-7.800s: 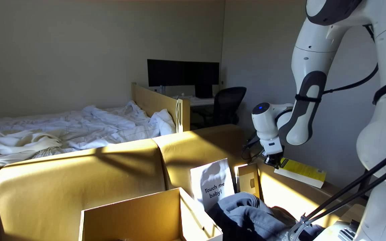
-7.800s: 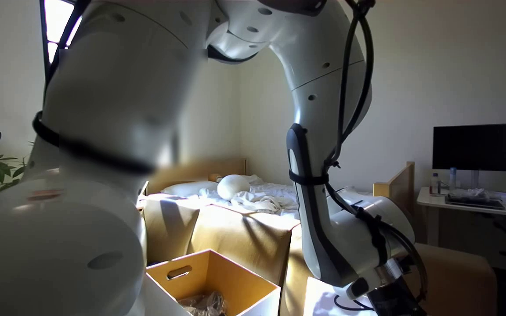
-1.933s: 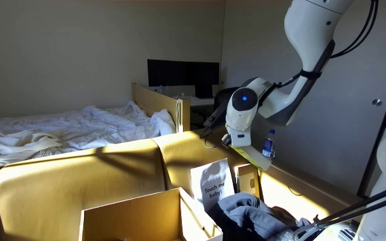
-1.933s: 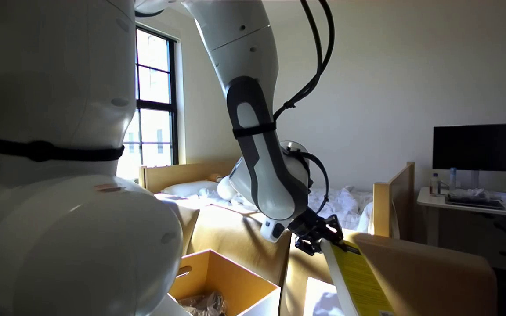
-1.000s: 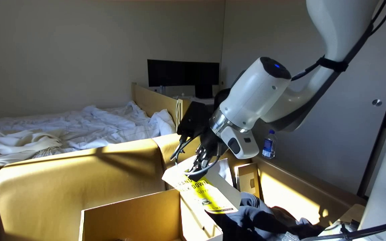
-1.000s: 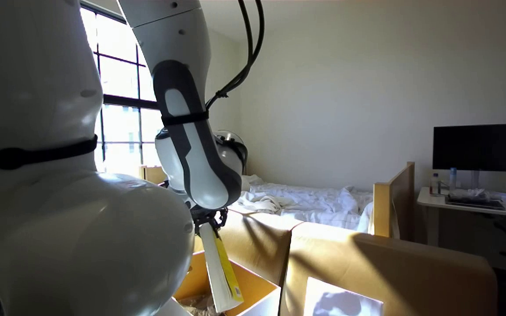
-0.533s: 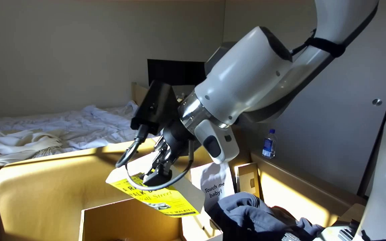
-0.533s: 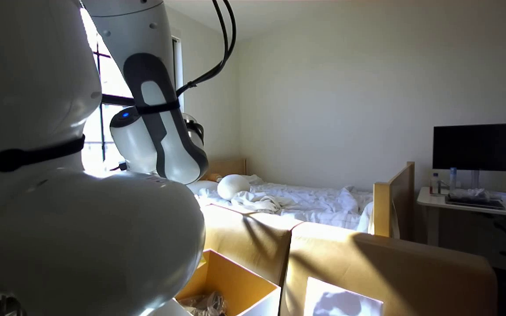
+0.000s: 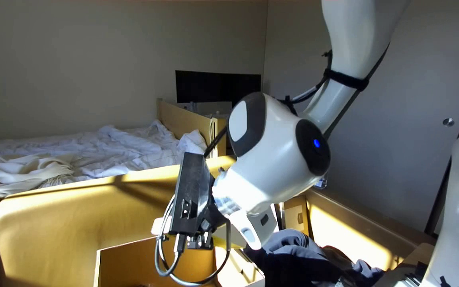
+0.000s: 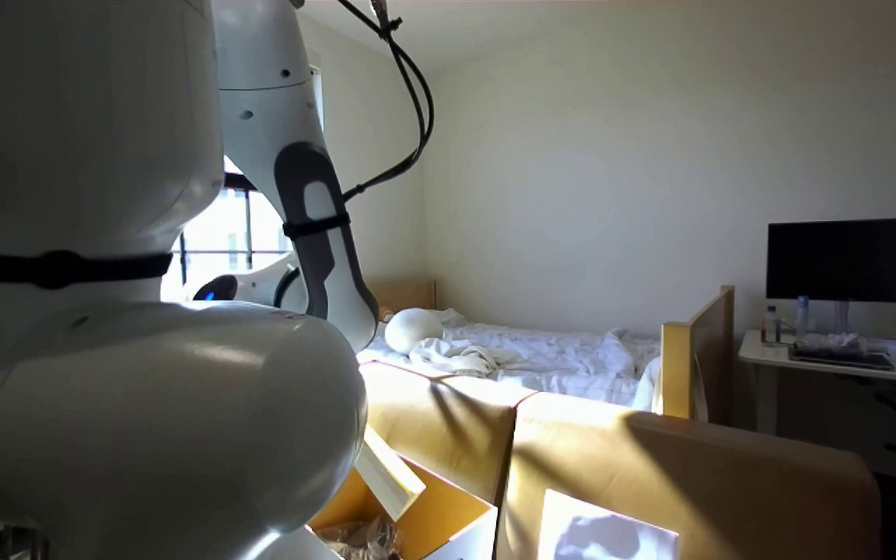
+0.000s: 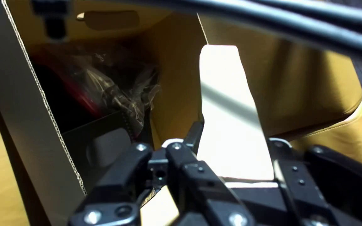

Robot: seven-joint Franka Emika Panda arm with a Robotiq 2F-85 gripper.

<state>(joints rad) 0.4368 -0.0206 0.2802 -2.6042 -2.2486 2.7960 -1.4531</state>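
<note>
I see the tool (image 11: 236, 147) clamped on a book (image 11: 231, 110), lifted, not yet released, a box (image 11: 181, 69) at its wrist-view ten o'clock.

Black metal gripper (image 11: 236, 138), white-paged yellow-covered rectangular paper book (image 11: 231, 110) in its grip, white-sided tan-lined open cardboard box (image 11: 178, 75) beneath, shadow-streaked tan leather sofa (image 9: 86, 215) beyond

No lettering can be read anywhere, neither on the book (image 11: 231, 119) in the claw (image 11: 236, 142) nor on the box (image 9: 134, 261) below it.
</note>
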